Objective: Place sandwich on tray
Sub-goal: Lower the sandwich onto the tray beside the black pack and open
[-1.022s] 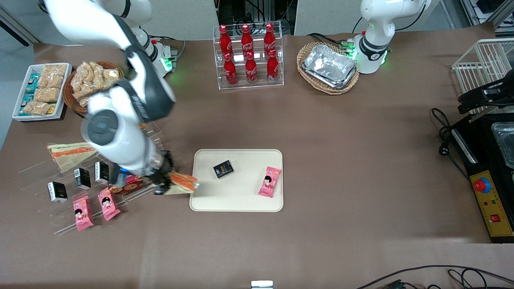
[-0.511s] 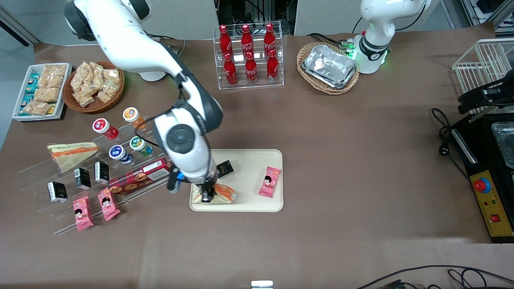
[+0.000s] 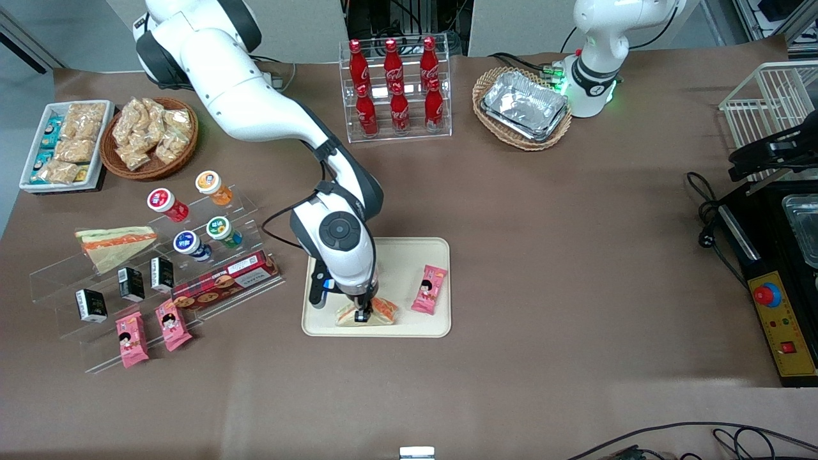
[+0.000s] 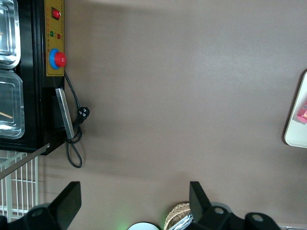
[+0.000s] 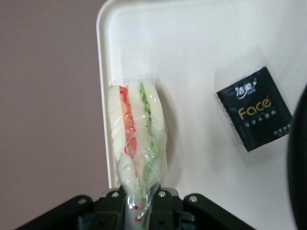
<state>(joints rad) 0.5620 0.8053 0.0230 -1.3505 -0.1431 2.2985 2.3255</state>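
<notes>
The sandwich [image 3: 385,312], a clear-wrapped wedge with orange and green filling, is held by its wrapper end in my right gripper [image 3: 363,314], which is shut on it. It sits low over the edge of the cream tray [image 3: 399,255] nearest the front camera. Whether it touches the tray I cannot tell. In the right wrist view the sandwich [image 5: 136,139] stands out from the gripper [image 5: 139,203] just inside the tray's rim [image 5: 102,96]. A black "Face" packet [image 5: 254,108] lies on the tray beside it.
A pink snack packet [image 3: 429,289] lies on the tray beside the sandwich. An acrylic stand [image 3: 211,300] toward the working arm's end holds another wedge [image 3: 112,246], packets and small jars. A cola rack [image 3: 396,89] and a basket of foil trays [image 3: 523,107] stand farther from the camera.
The arm has carried the sandwich from beside the acrylic stand over the tray's rim, then farther along the tray's near edge toward the pink packet. The black packet is now hidden in the front view.
</notes>
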